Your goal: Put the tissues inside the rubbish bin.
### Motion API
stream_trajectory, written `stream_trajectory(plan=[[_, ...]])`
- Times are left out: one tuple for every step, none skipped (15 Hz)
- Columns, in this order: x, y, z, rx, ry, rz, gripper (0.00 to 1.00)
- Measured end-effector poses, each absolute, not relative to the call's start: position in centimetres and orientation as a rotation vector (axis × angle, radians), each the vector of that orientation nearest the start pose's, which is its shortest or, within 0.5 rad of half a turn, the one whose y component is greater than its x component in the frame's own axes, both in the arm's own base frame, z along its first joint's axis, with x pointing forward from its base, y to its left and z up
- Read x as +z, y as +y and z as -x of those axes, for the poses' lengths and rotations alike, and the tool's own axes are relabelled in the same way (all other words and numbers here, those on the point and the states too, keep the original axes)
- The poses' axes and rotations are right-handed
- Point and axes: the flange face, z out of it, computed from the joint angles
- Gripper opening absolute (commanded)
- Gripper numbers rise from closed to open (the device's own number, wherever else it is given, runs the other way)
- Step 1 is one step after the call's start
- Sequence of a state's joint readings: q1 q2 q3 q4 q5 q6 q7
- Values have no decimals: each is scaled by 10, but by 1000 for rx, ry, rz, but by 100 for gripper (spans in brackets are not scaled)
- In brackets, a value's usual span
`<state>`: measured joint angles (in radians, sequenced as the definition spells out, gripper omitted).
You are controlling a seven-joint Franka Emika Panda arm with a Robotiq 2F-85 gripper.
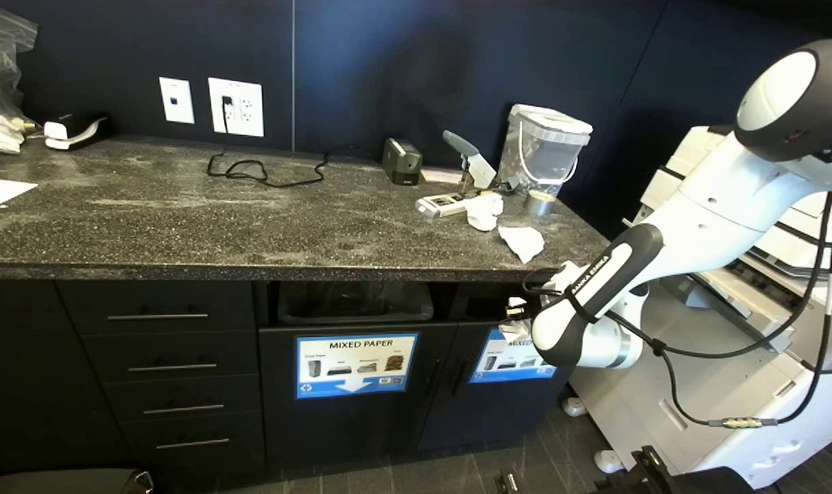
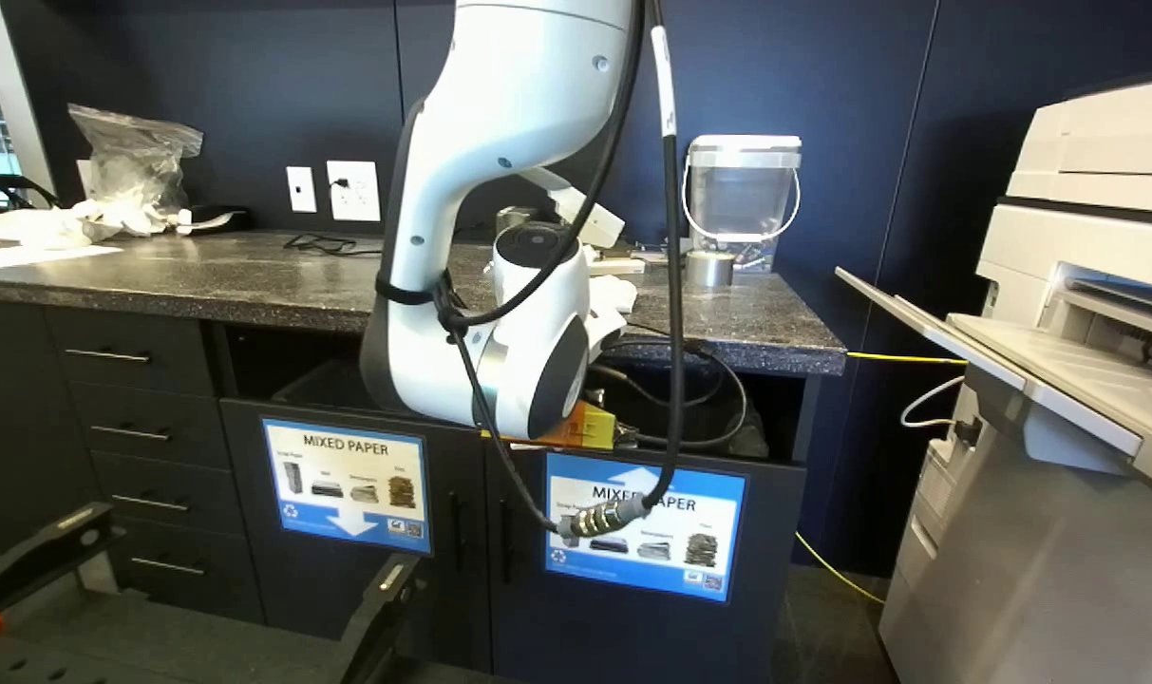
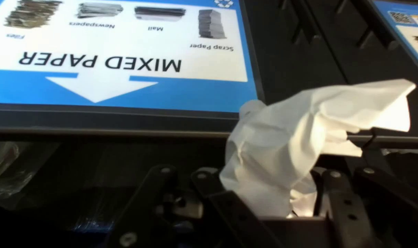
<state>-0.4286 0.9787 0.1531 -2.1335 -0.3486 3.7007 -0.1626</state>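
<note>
Under the counter (image 1: 182, 219), arm (image 2: 528, 104) should shift inward past the front edge (image 3: 109, 131) of the rubbish bin (image 2: 752, 429) before release. Gripper (image 3: 266, 173) pinches a tissue (image 3: 284, 141) over that edge; it could drop outside. Loose tissues (image 1: 523, 241) sit above the bin. Text: bin sign (image 3: 126, 41) MIXED PAPER; arm FRANKA EMIKA; captions (image 3: 211, 47) Files, Newspapers, Mail, Scrap Paper.
</note>
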Motion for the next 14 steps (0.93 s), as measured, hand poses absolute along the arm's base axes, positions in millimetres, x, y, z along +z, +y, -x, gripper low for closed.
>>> stream_trajectory(plan=[[29, -103, -530, -1007, -193, 2923, 14], [27, -107, -533, -1038, -186, 2923, 14], [27, -111, -535, -1075, -178, 2918, 14], [25, -113, -537, -1111, -174, 2914, 14], [24, -113, -538, -1146, -172, 2908, 14], [22, -114, -540, -1166, -169, 2903, 14], [18, -113, -543, -1180, -169, 2900, 15], [14, -112, -546, -1187, -168, 2898, 15], [10, -112, -551, -1195, -163, 2894, 15], [6, -111, -556, -1206, -159, 2888, 15], [1, -110, -561, -1215, -156, 2883, 15], [-3, -109, -566, -1226, -153, 2878, 14], [-7, -109, -571, -1237, -150, 2873, 14], [-10, -109, -576, -1249, -148, 2870, 14]])
